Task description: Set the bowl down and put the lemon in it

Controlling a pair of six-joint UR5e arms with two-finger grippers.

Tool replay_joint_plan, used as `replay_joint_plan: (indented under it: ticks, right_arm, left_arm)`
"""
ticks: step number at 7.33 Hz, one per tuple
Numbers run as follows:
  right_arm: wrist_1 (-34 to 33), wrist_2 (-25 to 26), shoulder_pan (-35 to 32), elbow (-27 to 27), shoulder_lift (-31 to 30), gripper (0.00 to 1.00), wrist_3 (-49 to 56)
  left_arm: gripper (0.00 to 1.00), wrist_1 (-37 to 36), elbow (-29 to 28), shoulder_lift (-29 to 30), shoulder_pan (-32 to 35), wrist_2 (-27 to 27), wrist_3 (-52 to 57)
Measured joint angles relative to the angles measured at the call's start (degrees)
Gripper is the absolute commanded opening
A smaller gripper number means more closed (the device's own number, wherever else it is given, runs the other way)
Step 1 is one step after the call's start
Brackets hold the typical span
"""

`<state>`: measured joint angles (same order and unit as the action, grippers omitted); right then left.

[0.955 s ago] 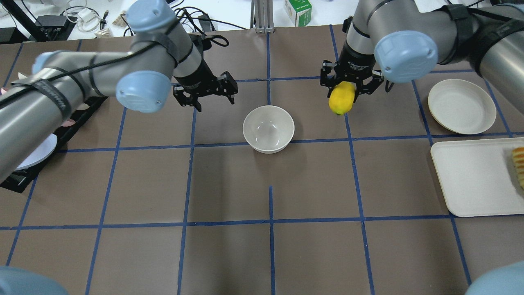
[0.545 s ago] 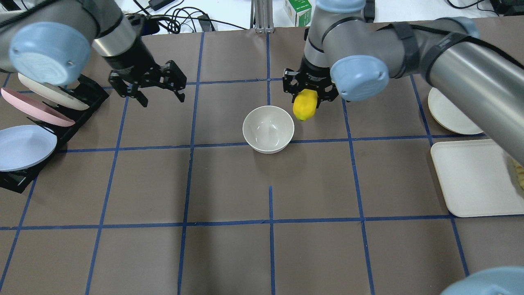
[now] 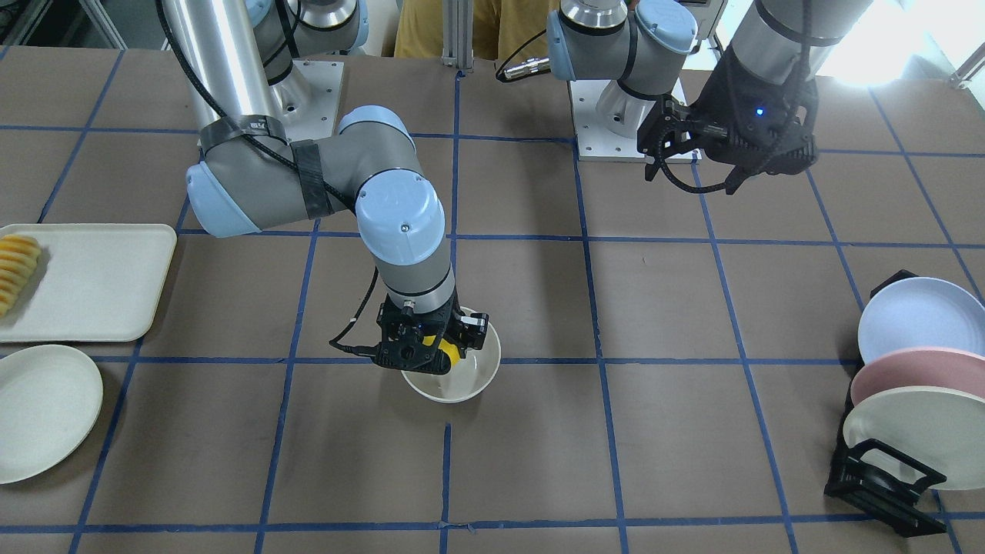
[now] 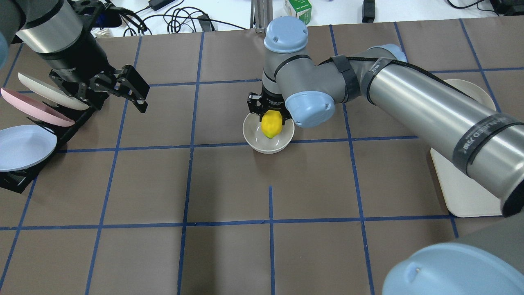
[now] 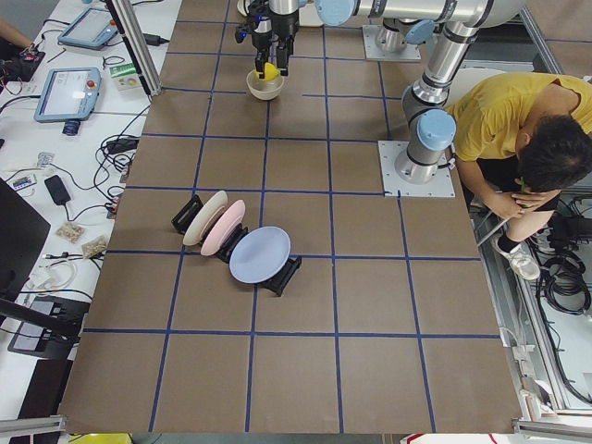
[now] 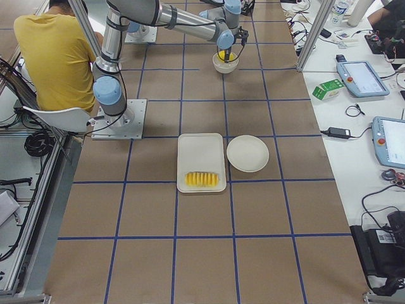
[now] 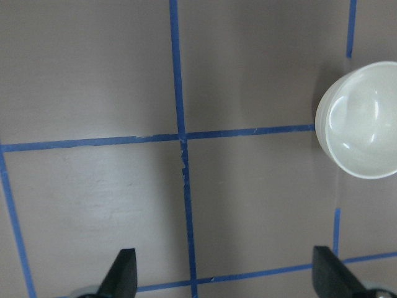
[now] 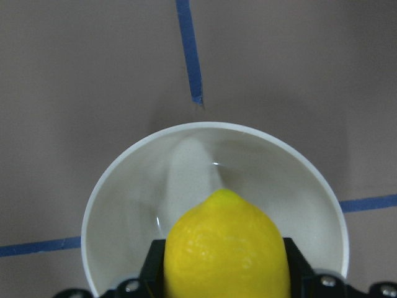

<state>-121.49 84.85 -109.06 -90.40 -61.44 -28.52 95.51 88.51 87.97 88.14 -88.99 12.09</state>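
Lemon held over bowl.
Right gripper [image 4: 268, 110] pinches lemon [image 4: 272, 125] above bowl [image 4: 249, 137]; left gripper [image 4: 118, 95] spread wide, well apart, over desk [image 4: 229, 184].

My right gripper [image 4: 270, 116] stands over the bowl [image 4: 266, 146] with the lemon [image 4: 271, 125] between its fingers, so the bowl's mouth is blocked from above. The right arm [image 4: 425, 102] crosses the right side, over the tray [image 4: 458, 184] and the flat plate [image 4: 477, 88]. The plate rack [image 4: 16, 180] lines the left edge, and my left gripper [image 4: 118, 102] hangs spread just beside it. Bare table [image 4: 229, 184] lies left of the bowl and on its near side.
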Motion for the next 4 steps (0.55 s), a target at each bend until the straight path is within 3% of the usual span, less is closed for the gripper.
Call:
replay_joint_plan:
  ticks: [1,3,4]
  right_arm:
    - [-0.12,-0.03,-0.07,-0.1,0.96,0.0,0.09]
    - [-0.32,-0.06,-0.1,-0.19,2.41,0.16,0.44]
    - [-0.8,-0.08,-0.1,-0.19,3.36,0.36,0.58]
  left_arm:
    - [1.0,-0.2,-0.42,0.08,1.55,-0.59,-0.55]
    - [1.0,-0.3,-1.17,-0.35,2.2,-1.83,-0.42]
    - [1.0,-0.42,-1.43,-0.62,1.65,-2.17,-0.15]
